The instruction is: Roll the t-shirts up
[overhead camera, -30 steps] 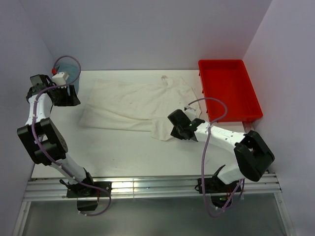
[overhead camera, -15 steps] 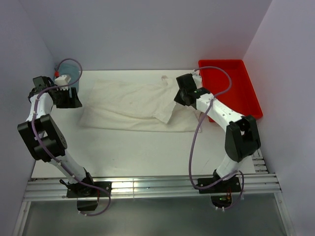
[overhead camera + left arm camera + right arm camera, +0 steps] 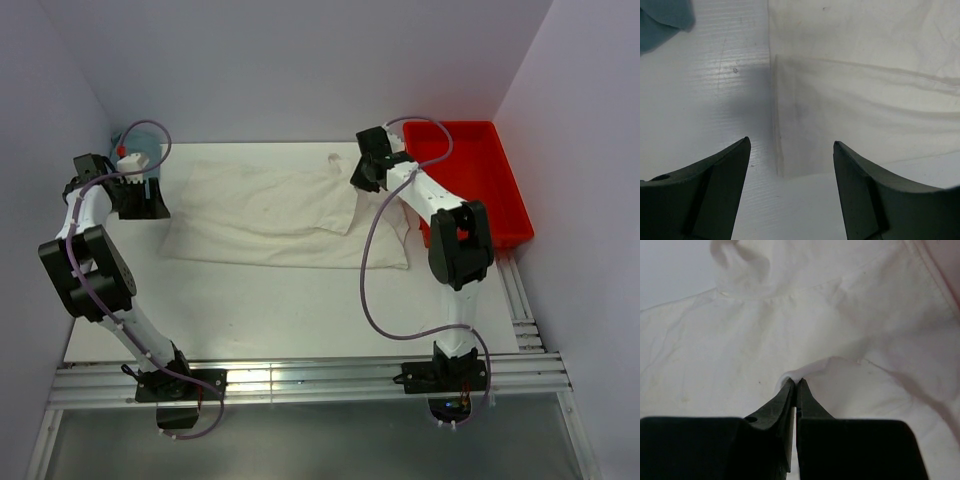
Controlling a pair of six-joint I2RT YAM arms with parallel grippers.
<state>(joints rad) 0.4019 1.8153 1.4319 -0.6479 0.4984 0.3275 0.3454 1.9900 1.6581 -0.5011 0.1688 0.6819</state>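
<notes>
A cream-white t-shirt (image 3: 270,215) lies flat across the back half of the table, its right part folded over onto the body. My right gripper (image 3: 358,182) is at the shirt's far right end near the collar. In the right wrist view this gripper (image 3: 796,381) is shut, pinching a raised fold of the t-shirt (image 3: 740,350). My left gripper (image 3: 152,207) hovers at the shirt's left edge. Seen from the left wrist, it (image 3: 790,142) is open, with the folded corner of the t-shirt (image 3: 865,100) just beyond its fingertips and nothing between them.
A red tray (image 3: 470,180) stands at the back right, right beside the right arm. A blue-grey object (image 3: 135,150) sits in the back left corner behind the left gripper, also showing as a blue-grey patch (image 3: 660,20) in the left wrist view.
My right gripper has carried the shirt's near-right flap up and back, from the shirt's front edge to its far right end, folding it over the body. The left gripper barely shifted.
</notes>
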